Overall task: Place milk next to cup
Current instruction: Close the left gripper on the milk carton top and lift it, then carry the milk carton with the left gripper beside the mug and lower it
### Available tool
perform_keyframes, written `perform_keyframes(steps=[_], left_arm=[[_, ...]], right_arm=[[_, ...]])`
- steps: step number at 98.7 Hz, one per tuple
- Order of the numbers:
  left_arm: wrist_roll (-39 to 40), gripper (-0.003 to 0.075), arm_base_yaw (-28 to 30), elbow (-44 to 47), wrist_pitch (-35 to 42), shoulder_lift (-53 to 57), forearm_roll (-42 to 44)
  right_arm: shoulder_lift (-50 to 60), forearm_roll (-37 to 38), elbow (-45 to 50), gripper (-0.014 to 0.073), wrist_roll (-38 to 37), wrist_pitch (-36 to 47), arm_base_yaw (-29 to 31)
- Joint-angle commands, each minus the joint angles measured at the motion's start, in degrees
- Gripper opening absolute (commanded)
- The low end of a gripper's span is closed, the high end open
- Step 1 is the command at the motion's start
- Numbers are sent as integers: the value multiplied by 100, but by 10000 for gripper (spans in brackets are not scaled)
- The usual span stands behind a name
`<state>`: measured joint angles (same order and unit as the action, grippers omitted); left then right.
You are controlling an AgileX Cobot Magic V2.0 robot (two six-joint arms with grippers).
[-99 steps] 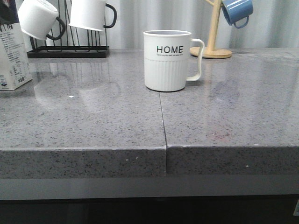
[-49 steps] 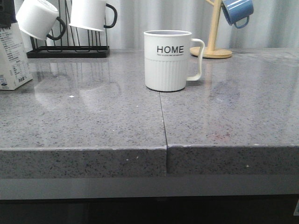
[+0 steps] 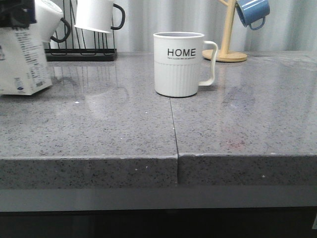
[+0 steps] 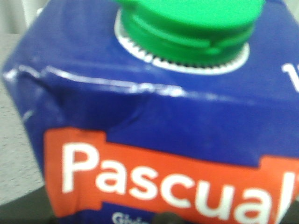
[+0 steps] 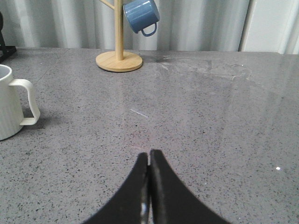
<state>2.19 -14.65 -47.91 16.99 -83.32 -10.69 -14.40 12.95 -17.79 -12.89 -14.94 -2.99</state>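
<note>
Front view: milk carton (image 3: 22, 57) sits far left of the HOME mug (image 3: 179, 64), not yet beside it; left hand holding the carton, right hand (image 5: 149, 161) closed, empty.

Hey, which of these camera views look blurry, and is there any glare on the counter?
Left wrist view: the milk fills the frame, soft and out of focus, its green cap cut off. Front view: the cup is sharp; the milk at the left edge is slightly smeared; the counter shows pale reflections. Right wrist view: sharp, with a bright sheen across the counter and the shut right gripper dark.
</note>
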Motion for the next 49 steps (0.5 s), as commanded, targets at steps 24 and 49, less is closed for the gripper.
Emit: perform_keyframes(steps=[24,49], left_arm=[[-2020,226,-1200,-702,1551,312,-1966],[-2191,226,-1734,-1090,1724,19,-2413]], right_arm=[[-28,90,-165,-68,27,397,45],[-28,90,-165,-68,27,397,45]])
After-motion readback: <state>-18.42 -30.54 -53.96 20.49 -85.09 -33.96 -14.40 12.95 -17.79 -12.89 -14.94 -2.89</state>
